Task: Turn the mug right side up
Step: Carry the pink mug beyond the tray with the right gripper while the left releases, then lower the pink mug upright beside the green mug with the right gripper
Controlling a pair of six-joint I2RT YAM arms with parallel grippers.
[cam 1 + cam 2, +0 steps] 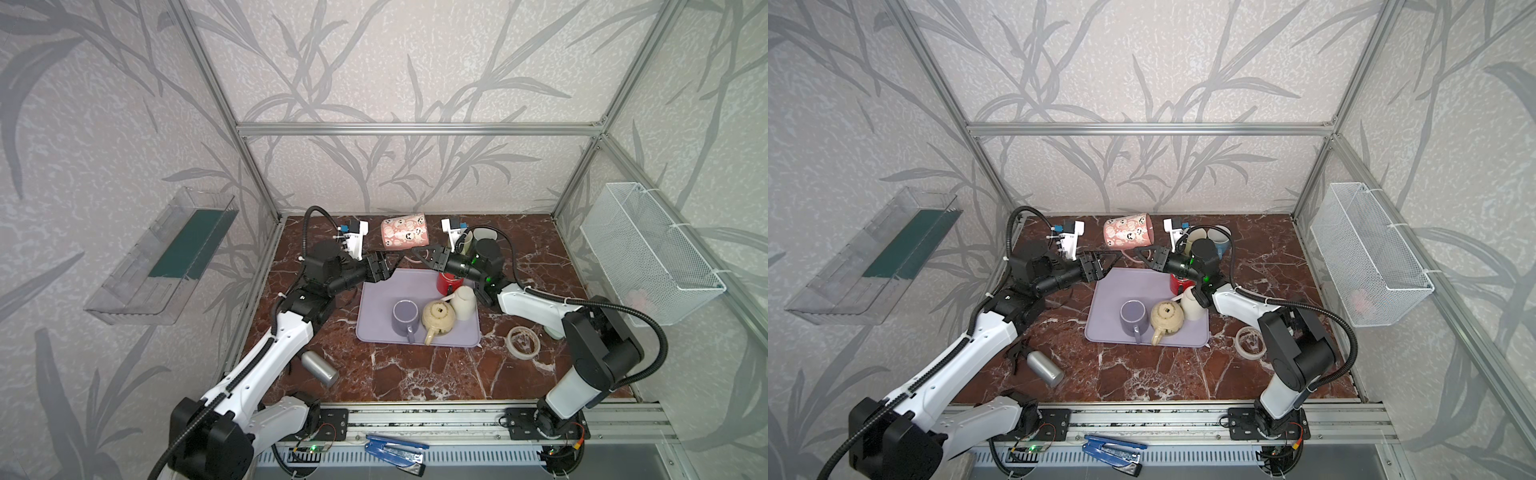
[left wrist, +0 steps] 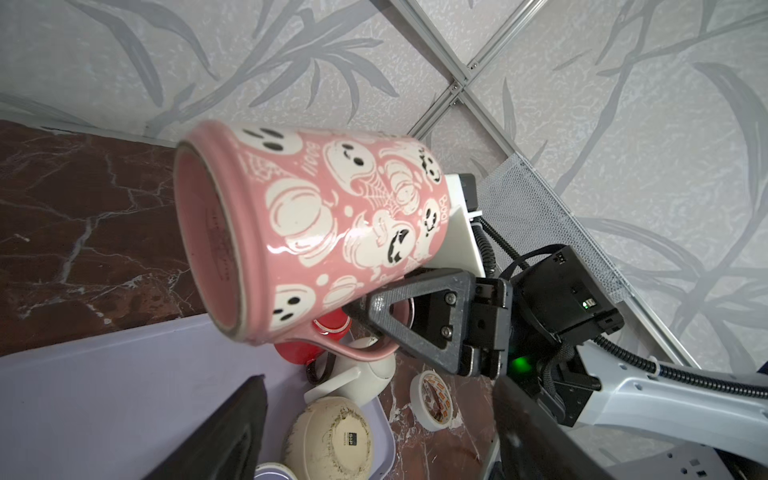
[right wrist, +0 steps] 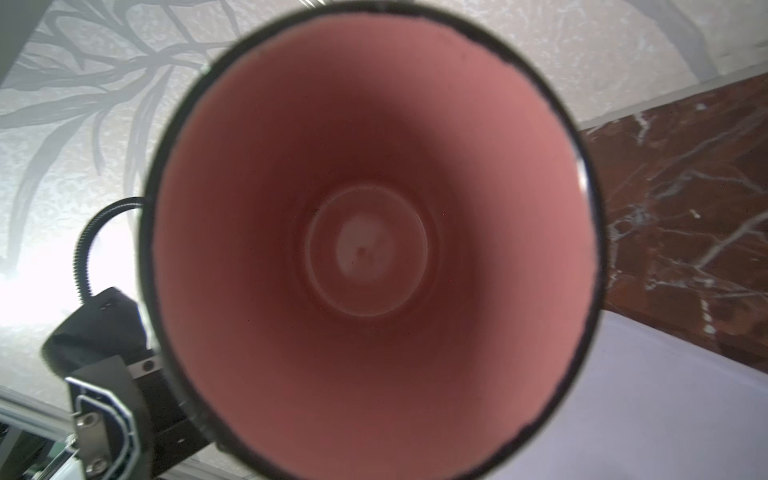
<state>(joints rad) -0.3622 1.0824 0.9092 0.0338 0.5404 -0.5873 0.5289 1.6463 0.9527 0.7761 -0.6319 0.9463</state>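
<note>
Two white-and-black robot arms, left (image 1: 266, 353) and right (image 1: 536, 307), reach from the lower edge of both top views toward the centre of the red-brown marble counter (image 1: 415, 374). At mid-frame on the counter lies a flat lavender rectangular tray (image 1: 374, 299).

Above the tray's upper edge the pink ceramic mug (image 1: 404, 230), printed with white ghosts and pumpkins, hangs in the air on its side, clear of counter and tray. Its base faces the left of the frame, its mouth the right, its handle downward. The right wrist view looks straight into its pink interior (image 3: 365, 249).

The right end effector (image 2: 361, 320) is clenched on the mug's handle, its black triangular fingers (image 2: 451, 316) pinching the pink loop. The left end effector (image 1: 1113, 265) stands released just left of the mug, apart from it, nothing between its spread fingers.

On the tray's lower half an upright purple mug (image 1: 405, 318) stands just beside a cream teapot (image 1: 438, 318), with a white cup (image 1: 464, 303) and a red mug (image 1: 448, 282) toward the tray's right edge. A silver metal can (image 1: 319, 368) lies at lower left of the counter. A roll of pale tape (image 1: 524, 340) lies right of the tray.
</note>
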